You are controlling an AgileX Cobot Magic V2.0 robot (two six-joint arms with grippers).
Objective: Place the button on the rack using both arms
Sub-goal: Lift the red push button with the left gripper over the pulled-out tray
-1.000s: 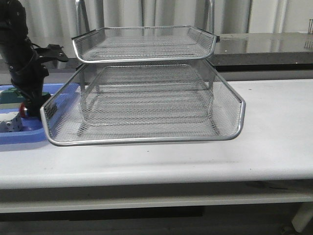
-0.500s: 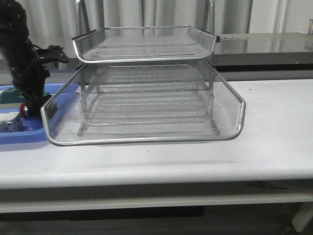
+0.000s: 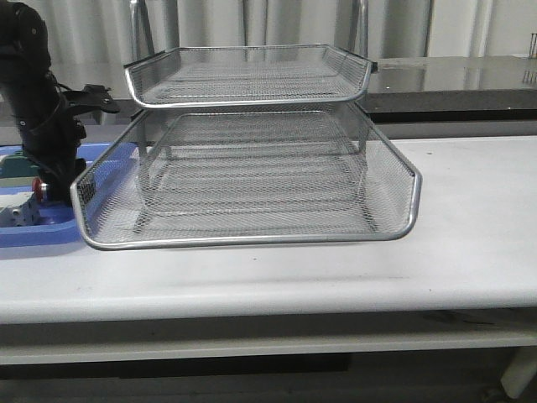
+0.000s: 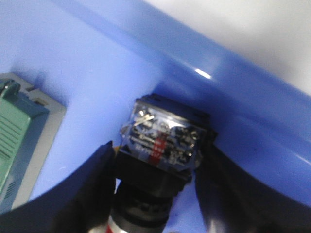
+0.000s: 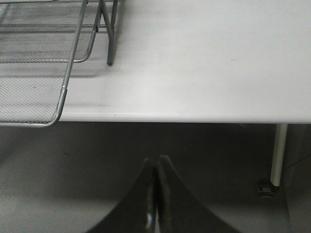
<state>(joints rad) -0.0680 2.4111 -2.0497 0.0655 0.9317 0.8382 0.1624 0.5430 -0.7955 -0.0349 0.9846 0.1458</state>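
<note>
Left wrist: button [image 4: 160, 145], seemingly clear-cased.

Front view: my left gripper [image 3: 52, 186] sits low behind the rack [image 3: 243, 176] rim; fingertips hidden, only a red speck of the button [image 3: 37, 185] shows. Blue tray [image 3: 33, 228] cut off by the frame edge. White part [image 3: 18, 215] in it too small and blocked to read.

Left wrist view: button [image 4: 163, 145] head runs out of frame; print on its clear body blurred. Green block [image 4: 17, 141] cropped at the edge.

Right wrist view: my right gripper [image 5: 154, 194] partly out of frame; rack [image 5: 43, 58] shows one corner only.
</note>
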